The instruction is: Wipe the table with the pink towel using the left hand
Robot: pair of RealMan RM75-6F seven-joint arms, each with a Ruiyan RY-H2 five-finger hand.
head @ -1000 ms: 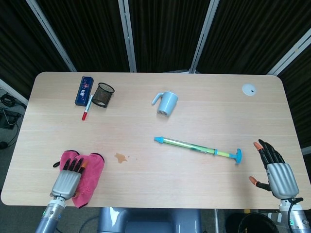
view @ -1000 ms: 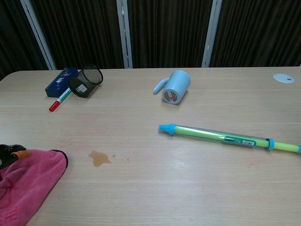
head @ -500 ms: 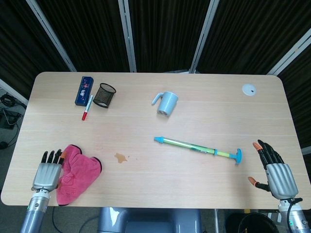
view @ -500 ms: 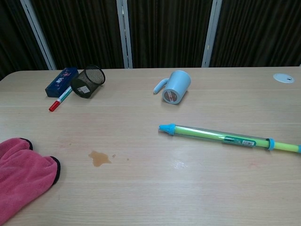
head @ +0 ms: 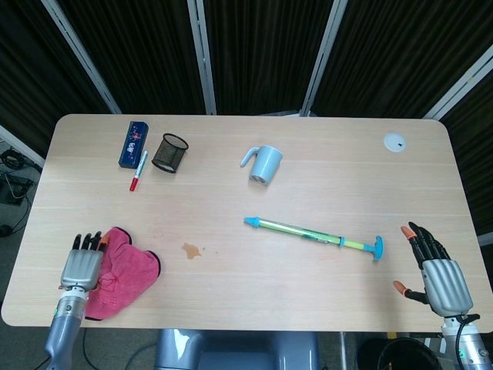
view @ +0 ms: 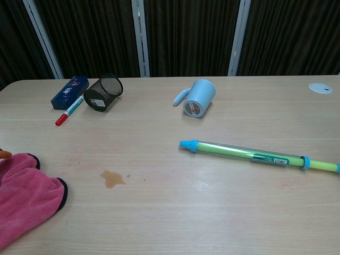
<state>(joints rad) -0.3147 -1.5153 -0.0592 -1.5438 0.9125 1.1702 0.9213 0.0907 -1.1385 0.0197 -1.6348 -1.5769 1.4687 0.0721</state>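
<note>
Now left hand (head: 82, 266) at pink towel's left edge near table (head: 323, 146) front-left edge; right hand (head: 439, 276) spread, empty.

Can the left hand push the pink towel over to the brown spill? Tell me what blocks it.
Probably yes. The left hand rests at the pink towel's left edge, and only bare table lies between the towel and the brown spill.

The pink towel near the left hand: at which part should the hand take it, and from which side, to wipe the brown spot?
Best pressed flat from above on the pink towel, near its middle. It lies crumpled and low, with no edge standing up to pinch. The left hand is at its left edge, and the brown spot lies to the right.
</note>
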